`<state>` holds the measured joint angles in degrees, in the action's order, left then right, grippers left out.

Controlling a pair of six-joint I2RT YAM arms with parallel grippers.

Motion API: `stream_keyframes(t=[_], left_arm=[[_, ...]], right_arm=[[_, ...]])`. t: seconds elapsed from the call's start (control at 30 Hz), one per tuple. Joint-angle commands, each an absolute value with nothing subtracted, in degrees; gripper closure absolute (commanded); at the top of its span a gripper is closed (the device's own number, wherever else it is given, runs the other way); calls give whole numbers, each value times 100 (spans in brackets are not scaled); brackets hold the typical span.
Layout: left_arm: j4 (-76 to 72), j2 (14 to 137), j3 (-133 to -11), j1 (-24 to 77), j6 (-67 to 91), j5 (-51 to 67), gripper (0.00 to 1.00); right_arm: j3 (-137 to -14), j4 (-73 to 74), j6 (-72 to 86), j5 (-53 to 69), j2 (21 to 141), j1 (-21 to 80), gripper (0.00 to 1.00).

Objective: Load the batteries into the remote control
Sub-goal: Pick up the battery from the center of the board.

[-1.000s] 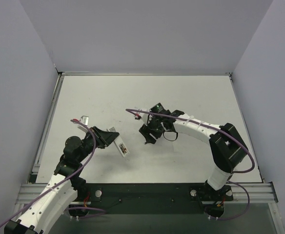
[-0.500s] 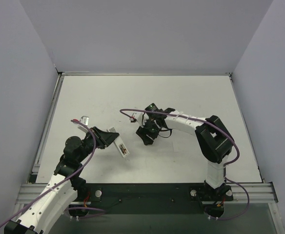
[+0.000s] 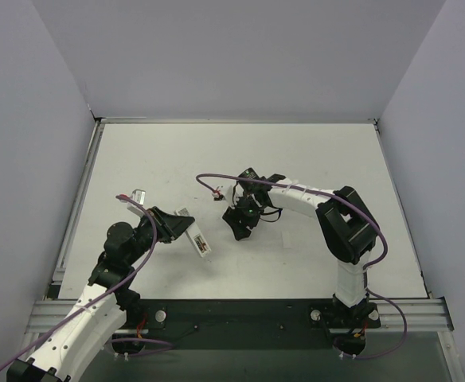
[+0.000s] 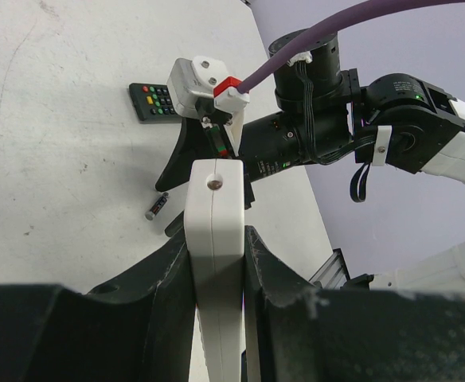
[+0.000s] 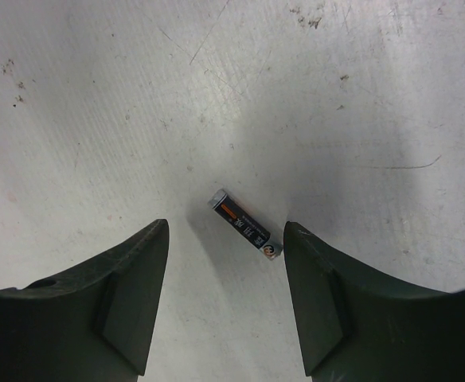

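**Left gripper** [image 3: 178,226]: clenched on the remote [image 4: 215,239]. The fingers [image 4: 169,274] press on its two broad faces.

**Remote:** white and slim, seen edge-on from the left wrist. It is held clear of the table [image 3: 312,151] and sticks out past the fingertips toward the right arm. One small round screw or hole shows near its far end. In the top view it sits at left of centre, slanting toward the near edge.

**Right gripper** [image 5: 224,232]: released, jaws standing apart and pointing down at the table near its middle. Nothing is held.

**Battery** [image 5: 244,227]: one, dark with an orange mark and metal ends. It lies flat on the table, diagonal between the right gripper's two fingers, nearer the right-hand one in the wrist view. It touches neither finger. From the left wrist it shows just beside the right gripper's tip, beyond the remote's end.

**Black remote** [image 4: 154,101]: many coloured buttons, lying flat on the table on the far side of the right gripper, well apart from the battery.

**Table:** white, scuffed and scratched, with grey walls on three sides.
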<state>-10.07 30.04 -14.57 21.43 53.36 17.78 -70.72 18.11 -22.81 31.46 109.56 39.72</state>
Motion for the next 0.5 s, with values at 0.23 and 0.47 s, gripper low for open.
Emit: stream_keyframes(t=[0.23, 0.47], left_arm=[[-1318, 2988, -1485, 2162, 5379, 1811, 100], [-1406, 3085, -1485, 2162, 5432, 1837, 100]], right_arm=[[-7137, 2100, -2224, 3498, 10960, 3885, 45], [-7023, 2083, -2136, 3533, 10863, 3841, 44]])
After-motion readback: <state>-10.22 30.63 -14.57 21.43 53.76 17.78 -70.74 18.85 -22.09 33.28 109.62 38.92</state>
